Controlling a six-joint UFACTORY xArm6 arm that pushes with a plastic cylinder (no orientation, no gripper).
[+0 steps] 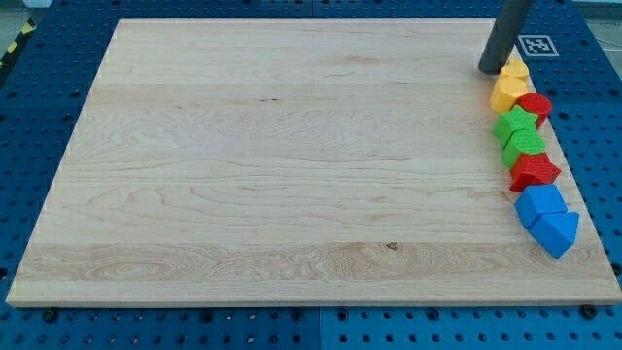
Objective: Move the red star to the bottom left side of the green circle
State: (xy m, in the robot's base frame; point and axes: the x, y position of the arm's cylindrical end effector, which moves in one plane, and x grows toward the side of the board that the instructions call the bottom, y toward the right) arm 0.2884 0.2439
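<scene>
The red star (534, 171) lies near the board's right edge, in a tight column of blocks. Just above it is a green block (526, 146) that looks like the green circle, touching it. Above that sits a green star (514, 122). My tip (492, 70) is at the view's top right, beside a yellow block (514, 69) at the column's upper end, well above the red star.
The column also holds a second yellow block (507, 94), a red round block (535, 105), a blue block (540, 203) and a blue triangle (557, 232). The wooden board (272, 165) lies on a blue pegboard table. A marker tag (536, 45) sits at the top right.
</scene>
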